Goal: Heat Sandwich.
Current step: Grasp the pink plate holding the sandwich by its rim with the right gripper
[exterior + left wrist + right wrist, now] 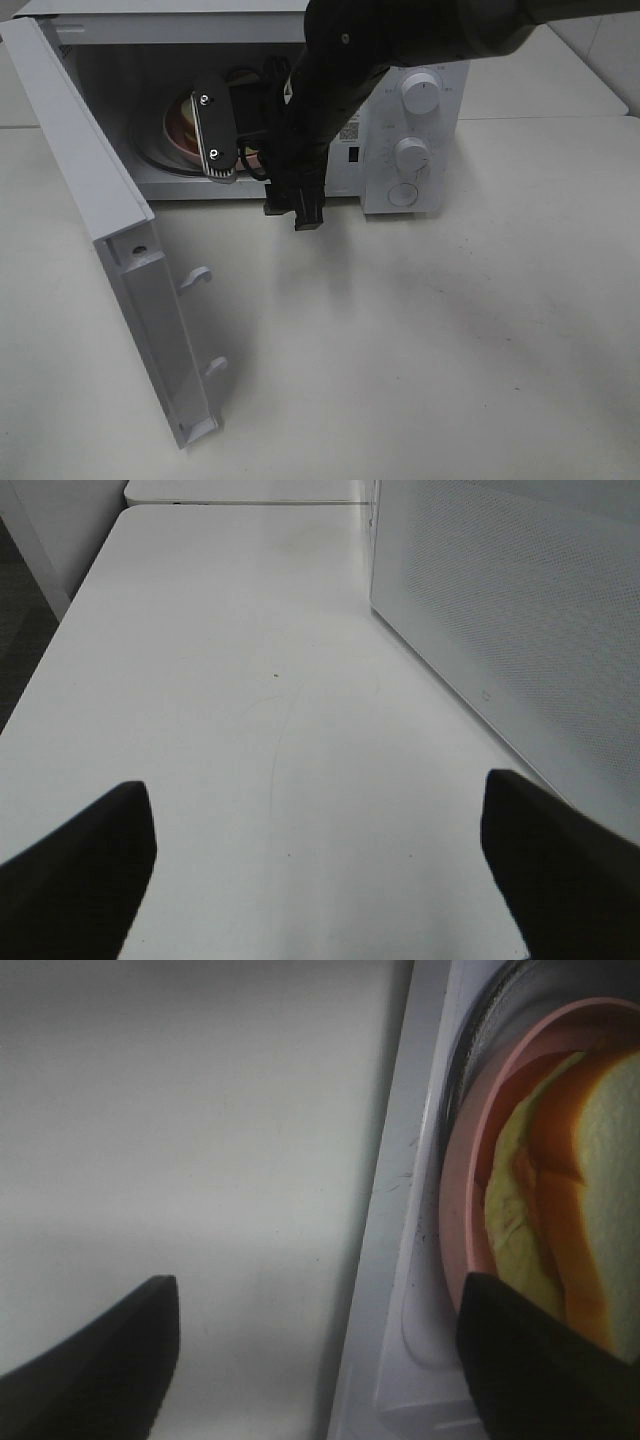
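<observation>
The sandwich (570, 1190), white bread with tan crust and pale yellow-green filling, lies on a round pink plate (458, 1190) on the glass turntable inside the open microwave (420, 60). From above only a bit of the pink plate (178, 128) shows behind my right arm. My right gripper (232, 132) reaches into the oven's opening. In the right wrist view my right gripper (315, 1360) stands open, one finger (540, 1360) at the plate's near rim, nothing held. My left gripper (315, 870) is open above bare table, out of the high view.
The microwave door (110, 230) swings wide open toward the front left, with two latch hooks (198, 275) on its edge. Two knobs (421, 92) sit on the control panel at the right. The oven's perforated side wall (500, 610) stands close beside my left gripper.
</observation>
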